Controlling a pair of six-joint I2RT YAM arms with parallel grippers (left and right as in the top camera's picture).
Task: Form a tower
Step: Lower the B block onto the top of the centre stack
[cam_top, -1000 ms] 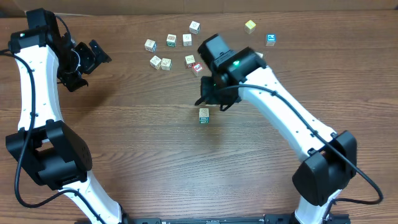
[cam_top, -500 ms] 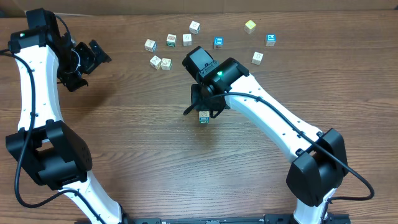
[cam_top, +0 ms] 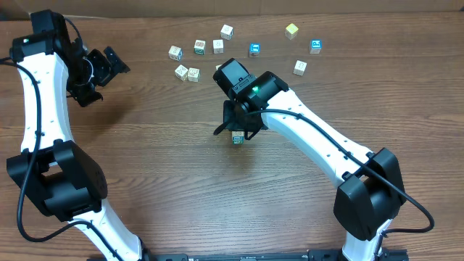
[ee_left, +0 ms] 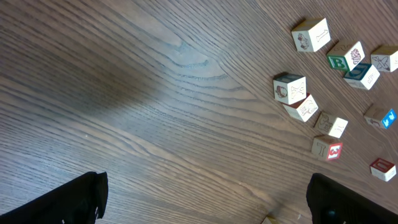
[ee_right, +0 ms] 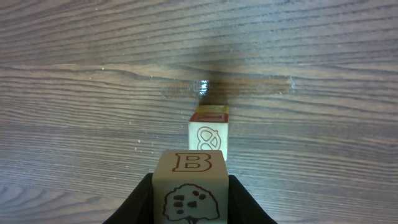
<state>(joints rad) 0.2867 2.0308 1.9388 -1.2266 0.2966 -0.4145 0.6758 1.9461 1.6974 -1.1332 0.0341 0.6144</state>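
Tower (cam_top: 237, 136): centre of frame on table (cam_top: 159, 174), under right hand (ee_right: 190, 204) | step: stacking; right hand pinching B cube (ee_right: 189, 182) above tower; left hand (cam_top: 107, 71) spread, upper left | next: likely centre cube over top; lower; release

The tower (ee_right: 209, 142) is matt pale wood (coloured prints), the table (ee_right: 93, 62) grained, faintly glossy wood.

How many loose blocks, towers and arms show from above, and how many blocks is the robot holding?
Loose blocks fully showing: 10
Tower: 1
Robot arms: 2
Held block, in the right gripper: 1
Total: 14
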